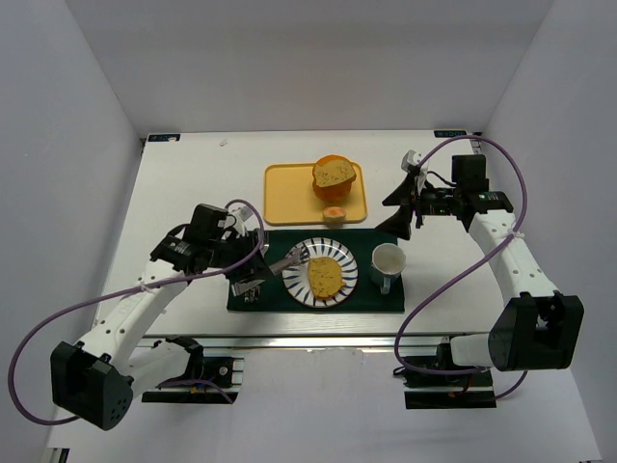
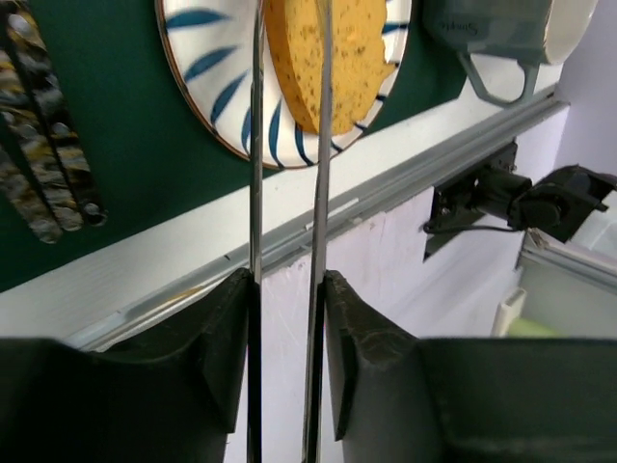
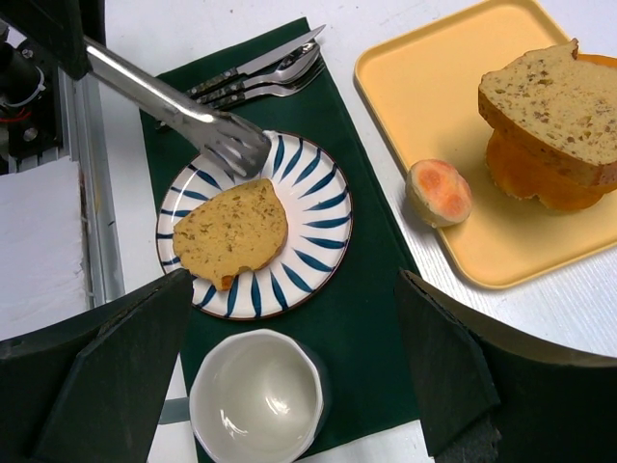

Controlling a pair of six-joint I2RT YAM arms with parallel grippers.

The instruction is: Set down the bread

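The bread [image 3: 231, 231] lies flat on your striped plate [image 3: 318, 207]; your left claw [image 2: 286, 289] clenches the tongs [image 3: 174, 101], your right claw [image 3: 294, 280] hangs open, empty.

The tongs [image 3: 193, 118] are polished metal, the striped plate [image 3: 323, 207] glossy ceramic, the bread [image 3: 231, 231] porous, the green placemat [image 3: 362, 318] matt cloth, the tray [image 3: 424, 87] smooth plastic.

Left wrist view: the top edge crops the striped plate [image 2: 207, 87], the bread [image 2: 337, 48] and the mug [image 2: 492, 34]; the tongs [image 2: 256, 145] run out of frame, tips unseen. Right wrist view: the yellow tray [image 3: 424, 96] is cut off at right.
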